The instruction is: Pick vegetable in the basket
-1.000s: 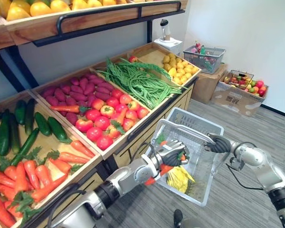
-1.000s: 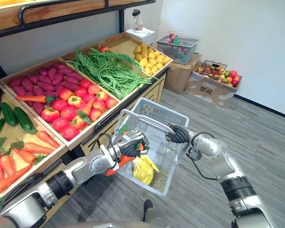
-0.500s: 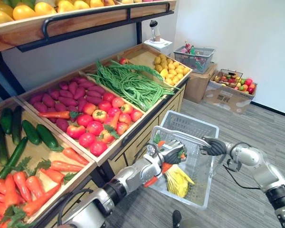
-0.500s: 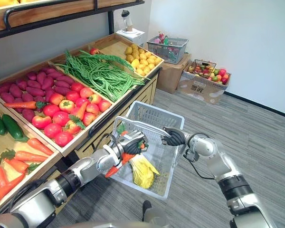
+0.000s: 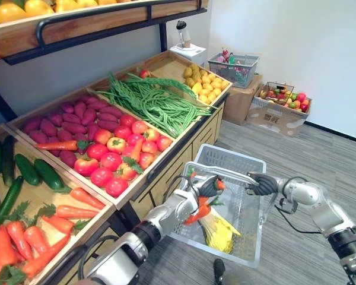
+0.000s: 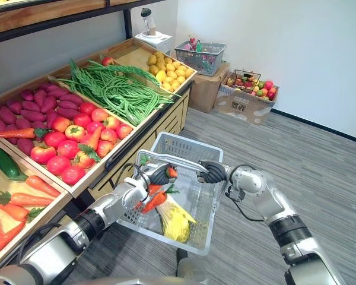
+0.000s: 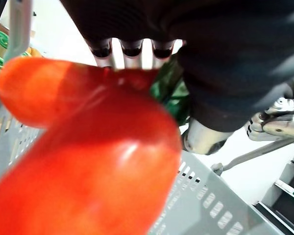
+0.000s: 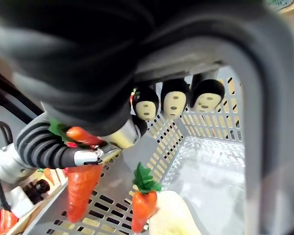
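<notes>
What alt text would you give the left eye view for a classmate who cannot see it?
The robot's left hand holds carrots over a grey basket, whose handle its right hand grips. A yellow item lies in the basket; tomatoes and green beans fill wooden crates on the left.

an orange carrot is hanging tip-down in the curled left hand, just over the grey slotted basket. a second, shorter carrot with a green top is pointing tip-down inside it, just beside a yellow bundle. the basket is hanging by its handle from the closed right hand.
</notes>
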You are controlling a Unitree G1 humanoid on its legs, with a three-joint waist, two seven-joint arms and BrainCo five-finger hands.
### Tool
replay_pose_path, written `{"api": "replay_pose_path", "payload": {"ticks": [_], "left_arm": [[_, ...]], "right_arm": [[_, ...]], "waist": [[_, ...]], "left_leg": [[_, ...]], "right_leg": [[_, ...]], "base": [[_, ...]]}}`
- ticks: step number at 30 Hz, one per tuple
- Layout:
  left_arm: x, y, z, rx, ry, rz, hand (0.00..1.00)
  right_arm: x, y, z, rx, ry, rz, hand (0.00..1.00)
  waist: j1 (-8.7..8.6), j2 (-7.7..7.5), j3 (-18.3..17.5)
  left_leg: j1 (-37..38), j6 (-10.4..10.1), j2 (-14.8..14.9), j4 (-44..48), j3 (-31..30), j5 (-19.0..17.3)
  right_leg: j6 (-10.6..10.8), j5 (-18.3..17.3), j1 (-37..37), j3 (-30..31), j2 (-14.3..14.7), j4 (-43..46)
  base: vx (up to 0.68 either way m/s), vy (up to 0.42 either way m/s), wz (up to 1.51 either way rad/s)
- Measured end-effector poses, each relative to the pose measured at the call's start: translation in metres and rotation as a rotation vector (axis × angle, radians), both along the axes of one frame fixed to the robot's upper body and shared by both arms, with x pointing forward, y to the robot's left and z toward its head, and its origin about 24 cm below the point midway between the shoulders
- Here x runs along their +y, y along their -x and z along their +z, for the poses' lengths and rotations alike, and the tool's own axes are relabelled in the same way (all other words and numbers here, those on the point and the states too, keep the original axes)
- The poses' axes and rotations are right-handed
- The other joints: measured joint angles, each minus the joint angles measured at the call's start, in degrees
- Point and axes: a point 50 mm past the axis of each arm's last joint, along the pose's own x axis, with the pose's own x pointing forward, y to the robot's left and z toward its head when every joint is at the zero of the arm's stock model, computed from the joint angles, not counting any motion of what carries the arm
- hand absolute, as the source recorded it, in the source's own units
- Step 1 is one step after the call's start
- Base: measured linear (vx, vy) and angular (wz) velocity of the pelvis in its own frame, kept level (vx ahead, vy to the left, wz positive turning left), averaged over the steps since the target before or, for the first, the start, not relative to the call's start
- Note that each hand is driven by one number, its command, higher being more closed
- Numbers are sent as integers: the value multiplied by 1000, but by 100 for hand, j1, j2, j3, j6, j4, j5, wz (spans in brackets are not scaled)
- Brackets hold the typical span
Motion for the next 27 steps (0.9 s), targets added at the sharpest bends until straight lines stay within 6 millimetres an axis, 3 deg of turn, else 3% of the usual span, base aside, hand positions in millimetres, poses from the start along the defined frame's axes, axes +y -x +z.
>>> {"api": "replay_pose_path", "payload": {"ticks": [12, 18, 23, 27], "left_arm": [[-2, 1, 0, 4, 0, -20, 0], [-13, 8, 5, -3, -2, -97, 0], [-17, 17, 35, -25, 72, -211, 0], [-22, 37, 91, -147, 242, -380, 0]], "right_arm": [[0, 0, 1, -3, -1, 0, 100], [4, -1, 1, -9, -28, -10, 100], [-4, 0, 1, -39, -79, -92, 100], [-24, 13, -22, 32, -80, -233, 100]], "waist": [[-3, -26, 3], [3, -26, 4], [77, -13, 5], [235, 12, 2]], "left_leg": [[-16, 0, 45, 51, 0, -2], [-52, 11, 108, 115, -34, -25], [-183, 30, 138, 133, -247, -7], [-323, 84, 72, 59, -593, 30]], "right_leg": [[-5, 13, -8, -14, 13, -7], [-5, 12, 2, -84, 12, -9], [-5, 11, 36, -314, -32, 7], [-2, 7, 182, -688, -185, 10]], "base": [[-52, 16, 0], [-43, 14, 4], [-44, 3, 20], [-41, 22, 40]]}}
